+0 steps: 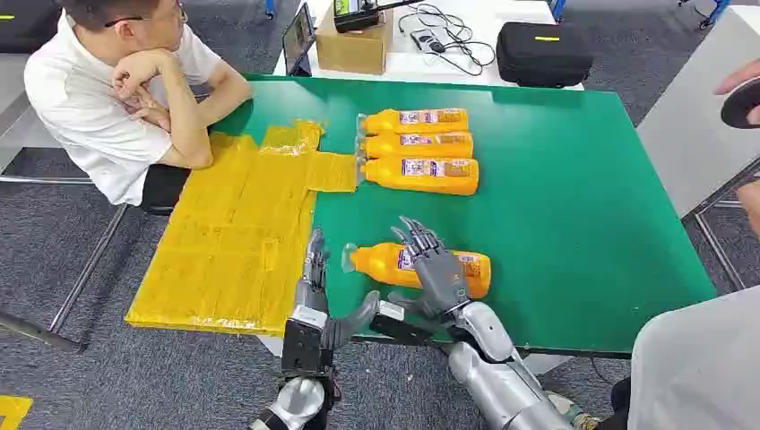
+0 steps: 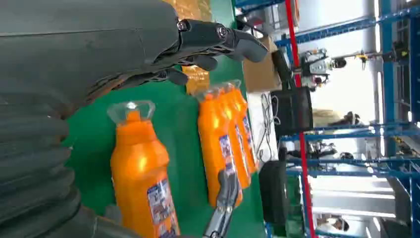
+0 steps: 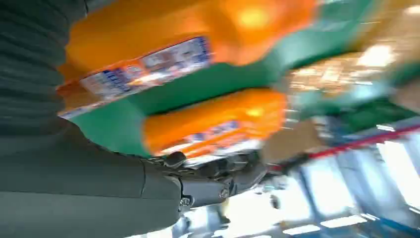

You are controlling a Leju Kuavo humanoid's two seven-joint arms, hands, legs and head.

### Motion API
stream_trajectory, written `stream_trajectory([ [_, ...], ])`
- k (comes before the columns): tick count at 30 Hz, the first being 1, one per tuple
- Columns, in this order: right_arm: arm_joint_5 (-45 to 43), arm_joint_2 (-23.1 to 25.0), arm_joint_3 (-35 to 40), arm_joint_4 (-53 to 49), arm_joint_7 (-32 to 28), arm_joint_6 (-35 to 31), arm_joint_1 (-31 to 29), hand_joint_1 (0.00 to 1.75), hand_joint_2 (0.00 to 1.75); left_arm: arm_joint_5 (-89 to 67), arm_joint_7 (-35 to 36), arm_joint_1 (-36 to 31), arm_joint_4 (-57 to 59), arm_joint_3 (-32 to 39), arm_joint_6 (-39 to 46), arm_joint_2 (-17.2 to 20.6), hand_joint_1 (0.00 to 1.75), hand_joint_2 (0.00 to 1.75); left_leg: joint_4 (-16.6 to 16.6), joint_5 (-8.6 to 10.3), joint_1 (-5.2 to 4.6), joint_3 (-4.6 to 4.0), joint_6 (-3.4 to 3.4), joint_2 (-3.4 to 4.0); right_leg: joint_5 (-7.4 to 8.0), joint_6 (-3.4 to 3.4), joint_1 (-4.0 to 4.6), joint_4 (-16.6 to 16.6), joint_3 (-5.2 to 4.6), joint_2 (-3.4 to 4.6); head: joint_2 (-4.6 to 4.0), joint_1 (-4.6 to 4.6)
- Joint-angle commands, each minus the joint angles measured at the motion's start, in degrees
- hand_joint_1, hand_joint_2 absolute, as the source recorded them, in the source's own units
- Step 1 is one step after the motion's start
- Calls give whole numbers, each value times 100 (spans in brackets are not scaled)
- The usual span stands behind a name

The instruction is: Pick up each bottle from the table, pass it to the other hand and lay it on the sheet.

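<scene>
- Right hand fingers spread, nothing gripped, directly over nearest bottle.
- Bottle's long axis runs crosswise under it, cap toward left hand.
- Left hand open beside the cap, sheet just beyond.

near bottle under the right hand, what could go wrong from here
1. The right hand reaches over the near bottle with fingers still spread; lying on its side, the bottle could roll across the green table if nudged before a grip closes.
2. The left hand waits close beside the bottle's cap end, so the hands might clash at the handover.
3. A person's arm rests by the yellow sheet, near the drop zone.
</scene>
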Motion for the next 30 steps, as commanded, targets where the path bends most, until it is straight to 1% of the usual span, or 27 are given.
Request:
stream_trajectory([
  [1,566,-345,535,193,880,92,-401,0,175,-38,26,91,-79,20,61,223,0,175,-1,-13,6,27,-8,12,-9,-15,8,-3,26,4,0,0],
  [7,566,-345,535,193,880,92,-401,0,175,-38,26,91,-79,20,61,223,0,175,-3,-5,1,14,-6,2,-6,-10,3,-3,15,-2,0,2],
  [8,566,-345,535,193,880,92,-401,0,175,-38,26,91,-79,20,61,223,0,175,-2,-12,7,26,-9,5,-11,-16,9,-4,28,-2,0,0],
  [12,566,-345,535,193,880,92,-401,0,175,-38,26,91,-79,20,61,223,0,175,-3,-3,1,7,-4,4,-2,-7,2,-3,7,2,0,0],
  [14,566,-345,535,193,880,92,-401,0,175,-38,26,91,-79,20,61,223,0,175,-3,-4,3,10,-5,4,-3,-9,4,-3,11,0,0,0],
  [15,617,-331,538,244,973,130,-408,0,175,-46,26,85,-60,30,80,203,0,175,-1,-11,5,22,-9,7,-9,-14,7,-2,23,1,0,0],
  [17,792,-324,520,448,1295,297,-483,0,175,-59,26,102,-59,48,99,209,0,175,-3,-8,4,18,-7,7,-5,-12,5,-4,19,3,0,0],
  [18,831,-324,513,534,1368,343,-511,0,175,-57,26,104,-54,50,97,214,0,175,-2,-6,3,13,-6,6,-4,-9,4,-3,13,2,0,0],
  [19,850,-293,432,787,1413,368,-563,0,175,-63,26,111,-47,57,81,218,0,175,-1,-12,5,26,-9,11,-9,-15,7,-3,26,5,0,0],
  [20,800,-278,354,912,1388,333,-565,0,175,-58,26,103,-16,41,47,220,0,175,-4,-4,2,12,-5,5,-2,-9,3,-5,13,2,0,0],
  [24,581,-215,134,1506,1230,368,-705,0,175,-63,26,59,36,-6,22,199,0,175,-6,-8,6,28,-8,1,-7,-14,8,-9,31,-4,0,0],
  [25,580,-206,105,1651,1272,420,-766,0,175,-65,26,51,52,-16,22,196,0,175,-7,-13,7,39,-10,3,-12,-19,10,-10,42,-5,0,0],
  [27,622,-200,126,1844,1394,737,-865,0,175,-59,26,58,57,-21,31,205,0,175,-4,-13,6,35,-10,7,-11,-17,8,-6,37,0,0,0],
  [28,673,-211,165,1914,1522,976,-925,0,175,-55,26,75,42,-15,28,224,0,175,-1,-16,7,38,-11,9,-13,-20,10,-4,40,1,0,2],
  [29,800,-239,260,2017,1806,1340,-1005,0,175,-59,26,110,12,10,30,245,0,175,-3,-10,3,24,-8,6,-7,-13,5,-4,25,2,0,0],
  [30,813,-261,267,2013,1846,1433,-1020,0,175,-61,26,121,-1,17,31,256,0,175,-3,-15,6,35,-11,12,-10,-18,9,-6,36,5,0,0],
])
